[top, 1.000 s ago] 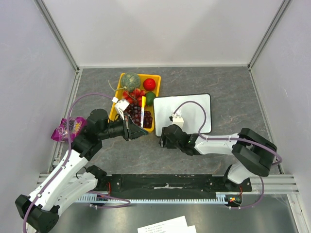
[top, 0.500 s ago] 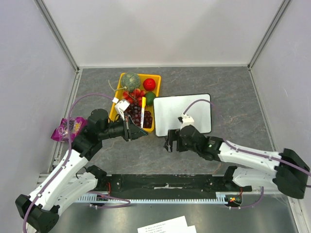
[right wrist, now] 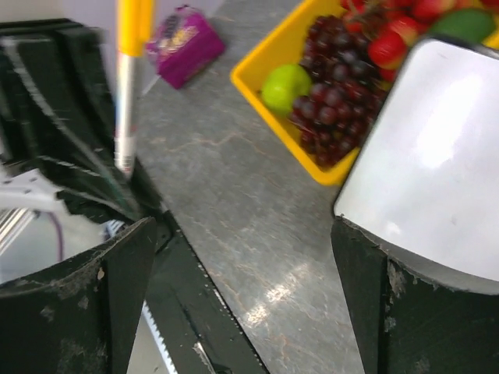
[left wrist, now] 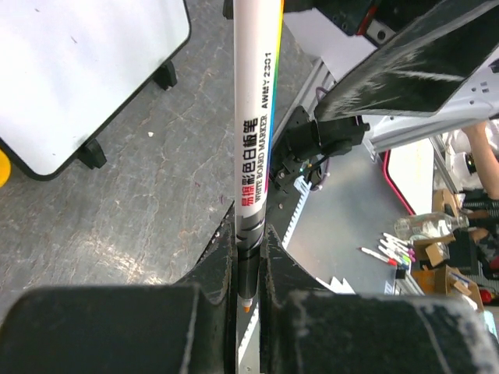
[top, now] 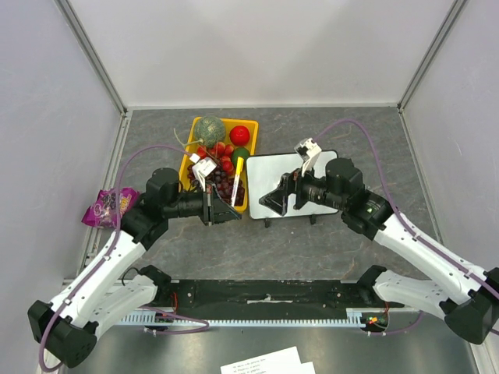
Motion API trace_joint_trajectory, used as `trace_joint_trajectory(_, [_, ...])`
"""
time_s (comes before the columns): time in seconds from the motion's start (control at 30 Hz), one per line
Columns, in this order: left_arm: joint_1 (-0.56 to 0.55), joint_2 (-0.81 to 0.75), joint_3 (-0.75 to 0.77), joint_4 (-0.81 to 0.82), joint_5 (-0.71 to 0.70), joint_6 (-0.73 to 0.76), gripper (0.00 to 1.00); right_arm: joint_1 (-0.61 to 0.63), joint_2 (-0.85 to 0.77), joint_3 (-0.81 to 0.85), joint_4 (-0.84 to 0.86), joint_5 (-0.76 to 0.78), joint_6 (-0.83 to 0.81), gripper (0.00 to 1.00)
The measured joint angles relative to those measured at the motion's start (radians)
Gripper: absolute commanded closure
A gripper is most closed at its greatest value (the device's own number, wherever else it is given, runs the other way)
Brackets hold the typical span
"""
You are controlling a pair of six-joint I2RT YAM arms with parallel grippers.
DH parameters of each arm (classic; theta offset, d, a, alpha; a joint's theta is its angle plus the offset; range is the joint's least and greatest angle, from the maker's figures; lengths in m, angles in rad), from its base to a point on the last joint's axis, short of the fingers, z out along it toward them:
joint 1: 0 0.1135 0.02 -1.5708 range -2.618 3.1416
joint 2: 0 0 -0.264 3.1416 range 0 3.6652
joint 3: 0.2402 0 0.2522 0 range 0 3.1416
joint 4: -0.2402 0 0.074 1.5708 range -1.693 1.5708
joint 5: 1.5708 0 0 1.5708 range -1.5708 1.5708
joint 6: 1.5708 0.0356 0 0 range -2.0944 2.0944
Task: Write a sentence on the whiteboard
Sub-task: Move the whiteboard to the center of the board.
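Observation:
The whiteboard [top: 265, 171] stands on small black feet on the grey table, right of the yellow tray, partly hidden under my right arm. It also shows in the left wrist view [left wrist: 78, 70] and the right wrist view [right wrist: 437, 140]. No orange writing shows on its visible parts. My left gripper [top: 226, 210] is shut on a white whiteboard marker [left wrist: 253, 140], its orange tip between the fingers [left wrist: 222, 257]. The marker [top: 236, 185] stands near the tray's front corner. My right gripper [top: 274, 199] is open and empty [right wrist: 243, 226] above the board's left edge, pointing at the left gripper.
The yellow tray [top: 226, 120] holds a melon, red fruit, grapes [right wrist: 335, 86] and a green fruit [right wrist: 284, 86]. A purple packet [top: 109, 206] lies at the left wall. Printed paper sheets [top: 269, 362] lie below the black rail [top: 265, 292].
My right arm has lifted and swung back to the right, from in front of the board to above it, its gripper now facing left. My left arm shifted slightly, still holding the marker.

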Motion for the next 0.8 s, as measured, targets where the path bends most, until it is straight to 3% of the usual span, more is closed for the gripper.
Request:
trace_joint_trajectory(0.23, [-0.010,0.048,0.017,0.006,0.114,0.028,0.98,-0.072,0.071,0.006,0.199,-0.343,0.042,0.19])
trace_joint_trajectory(0.47, [-0.097,0.093,0.049,0.018,0.175,0.054,0.98,-0.074,0.166,0.006,0.446,-0.567,0.180,0.32])
trace_joint_trajectory(0.8, [-0.177,0.146,0.062,0.020,0.177,0.077,0.98,-0.074,0.174,0.012,0.425,-0.715,0.164,0.47])
